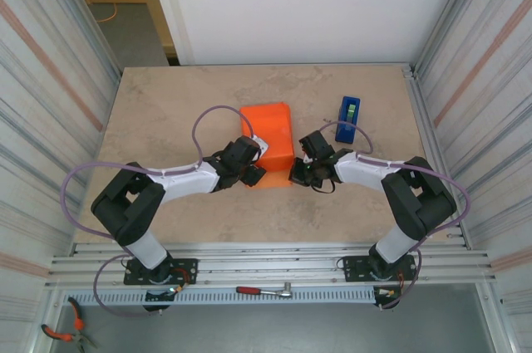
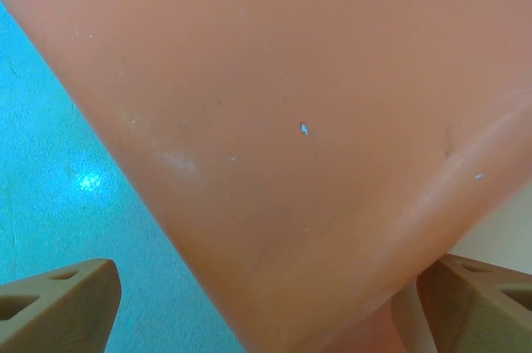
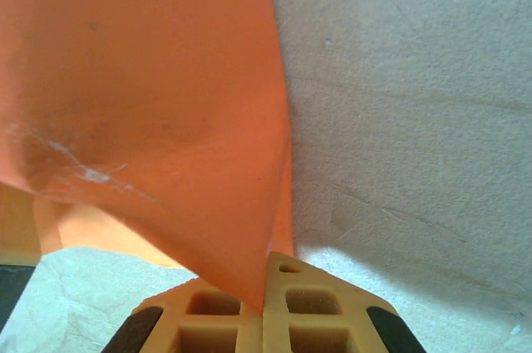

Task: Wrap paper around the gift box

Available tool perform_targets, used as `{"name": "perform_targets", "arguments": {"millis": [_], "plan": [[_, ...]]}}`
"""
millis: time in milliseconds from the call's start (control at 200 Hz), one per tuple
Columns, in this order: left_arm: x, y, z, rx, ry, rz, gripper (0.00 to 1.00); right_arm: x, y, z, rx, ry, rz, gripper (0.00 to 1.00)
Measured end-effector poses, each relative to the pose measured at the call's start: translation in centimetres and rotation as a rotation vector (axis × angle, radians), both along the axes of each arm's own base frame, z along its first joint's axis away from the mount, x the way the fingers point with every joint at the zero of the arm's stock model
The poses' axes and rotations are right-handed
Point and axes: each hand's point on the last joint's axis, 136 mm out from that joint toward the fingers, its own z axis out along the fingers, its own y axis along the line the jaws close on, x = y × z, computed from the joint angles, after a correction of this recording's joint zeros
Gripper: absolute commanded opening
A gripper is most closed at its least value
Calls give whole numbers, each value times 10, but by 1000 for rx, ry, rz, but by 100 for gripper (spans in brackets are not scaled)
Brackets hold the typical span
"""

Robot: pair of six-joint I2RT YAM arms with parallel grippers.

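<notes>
The bright orange paper (image 1: pixel 268 133) lies folded into a raised bundle at the table's middle; the pink gift box is hidden under it. My left gripper (image 1: pixel 252 169) sits at the bundle's near left corner. In the left wrist view its fingers (image 2: pixel 58 303) stand far apart, and the paper (image 2: pixel 291 120) fills the space between and above them; the left gripper (image 2: pixel 266 316) is open. My right gripper (image 1: pixel 297 172) is at the bundle's near right corner. In the right wrist view the right gripper (image 3: pixel 264 307) is shut on a pointed corner of the paper (image 3: pixel 150 104), lifted off the table.
An upright blue tape dispenser (image 1: pixel 349 112) stands to the right of the paper. The beige tabletop (image 1: pixel 166 112) has bare room at left and far back. Metal walls close both sides. A ratchet (image 1: pixel 264 291) and pliers (image 1: pixel 58 332) lie below the table's front rail.
</notes>
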Motion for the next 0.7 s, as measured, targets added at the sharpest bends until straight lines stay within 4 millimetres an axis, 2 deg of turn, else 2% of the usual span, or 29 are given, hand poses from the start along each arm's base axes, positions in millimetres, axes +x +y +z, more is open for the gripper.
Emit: {"name": "perform_targets", "arguments": {"millis": [170, 381, 601, 701], "plan": [[-1, -1, 6, -12, -4, -5, 93, -4, -3, -5, -7, 12, -4, 0], [-6, -7, 34, -74, -26, -45, 93, -1, -3, -4, -1, 4, -8, 0], [-4, -25, 57, -109, -31, -122, 93, 0, -3, -4, 1, 2, -8, 0], [3, -38, 76, -132, -53, -160, 92, 0, -3, -4, 1, 2, -8, 0]]}}
